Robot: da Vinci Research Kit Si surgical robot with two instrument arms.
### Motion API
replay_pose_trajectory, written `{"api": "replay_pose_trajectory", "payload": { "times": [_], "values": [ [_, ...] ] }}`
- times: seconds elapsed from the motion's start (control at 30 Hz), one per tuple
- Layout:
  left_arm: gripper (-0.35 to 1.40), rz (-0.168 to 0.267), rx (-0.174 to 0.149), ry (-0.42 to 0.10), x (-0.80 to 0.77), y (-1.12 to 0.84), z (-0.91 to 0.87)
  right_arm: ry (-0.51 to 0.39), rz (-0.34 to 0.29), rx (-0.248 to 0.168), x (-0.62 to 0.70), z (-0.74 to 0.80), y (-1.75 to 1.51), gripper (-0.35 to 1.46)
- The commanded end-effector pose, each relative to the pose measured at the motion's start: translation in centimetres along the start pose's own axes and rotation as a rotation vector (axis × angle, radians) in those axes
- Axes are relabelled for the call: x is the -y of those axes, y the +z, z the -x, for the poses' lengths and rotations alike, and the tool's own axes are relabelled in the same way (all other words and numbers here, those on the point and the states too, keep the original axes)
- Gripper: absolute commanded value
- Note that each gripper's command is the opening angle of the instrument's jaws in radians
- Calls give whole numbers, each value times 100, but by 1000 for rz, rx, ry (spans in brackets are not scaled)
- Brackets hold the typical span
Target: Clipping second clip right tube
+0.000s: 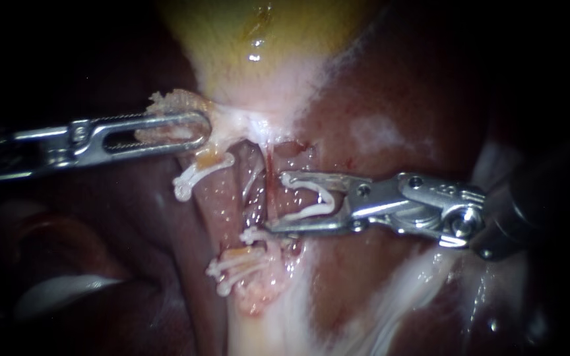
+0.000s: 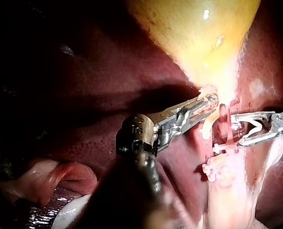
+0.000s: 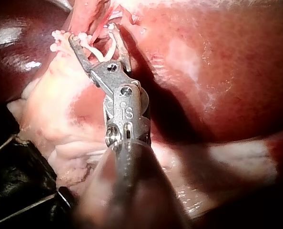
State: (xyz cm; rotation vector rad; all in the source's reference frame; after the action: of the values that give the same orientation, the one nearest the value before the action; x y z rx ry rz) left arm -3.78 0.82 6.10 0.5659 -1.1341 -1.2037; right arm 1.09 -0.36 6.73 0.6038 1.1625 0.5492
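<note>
Right instrument: hand is gaping wide, both jaws gripping an open white plastic clip. The thin reddish right tube is sitting at the hand's tips. It looks soft, slick and easily torn, so clamp square across it. Left instrument: hand is pinching pale tissue.

This is a surgical bench: a glossy yellow-green gallbladder lies against dark red-brown liver, brightly lit with blackness all round. Just below the gallbladder, small white plastic clips pinch a pale pink tube. Two slim steel instruments reach in there: the left instrument grips pale frayed tissue at the gallbladder's neck, the right instrument holds an open white clip.
</note>
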Motion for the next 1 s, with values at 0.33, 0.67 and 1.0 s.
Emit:
{"api": "replay_pose_trajectory", "payload": {
  "times": [0.33, 0.67, 1.0],
  "values": [
    [0, 1, 0, 0, 0, 0, -1, 24, -32, 1, 1, 8, 28, 49],
    [0, 1, 1, 1, 0, 0, -1, 61, -75, -13, -1, 12, 39, 49],
    [0, 1, 1, 1, 0, 0, -2, 83, -129, -25, 1, 12, 43, 48]
  ]
}}
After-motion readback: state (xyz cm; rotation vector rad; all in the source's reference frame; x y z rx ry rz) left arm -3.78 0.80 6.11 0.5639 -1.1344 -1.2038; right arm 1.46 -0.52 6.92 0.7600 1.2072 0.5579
